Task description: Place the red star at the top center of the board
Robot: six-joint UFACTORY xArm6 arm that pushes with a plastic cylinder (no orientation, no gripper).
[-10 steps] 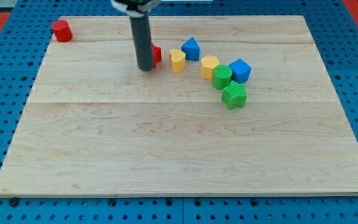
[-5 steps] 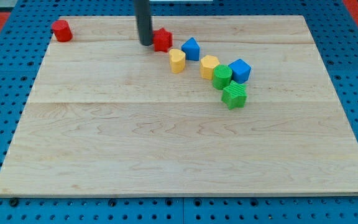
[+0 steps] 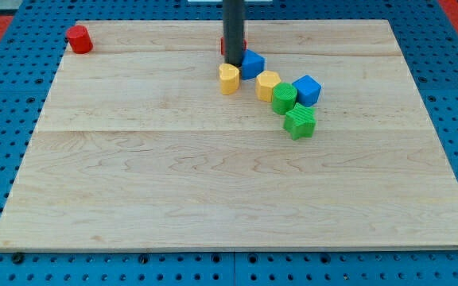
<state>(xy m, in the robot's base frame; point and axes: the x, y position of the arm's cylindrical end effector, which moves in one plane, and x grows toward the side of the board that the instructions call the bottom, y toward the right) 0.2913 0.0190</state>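
My dark rod comes down from the view's top, and my tip (image 3: 233, 61) rests on the board at the top centre. The red star (image 3: 223, 45) is almost wholly hidden behind the rod; only thin red slivers show at the rod's left and right edges. My tip sits just above the yellow block (image 3: 228, 79) and just left of a blue block (image 3: 251, 63).
A red cylinder (image 3: 78, 38) stands at the board's top left corner. A second yellow block (image 3: 267, 83), a green cylinder (image 3: 284, 98), a blue cube (image 3: 307, 90) and a green block (image 3: 299, 121) cluster right of centre. The wooden board (image 3: 213, 175) lies on a blue pegboard.
My rod moved up and then to the right. The red star slid up and to the right with it and is now hidden behind the rod. The blue block shifted slightly.
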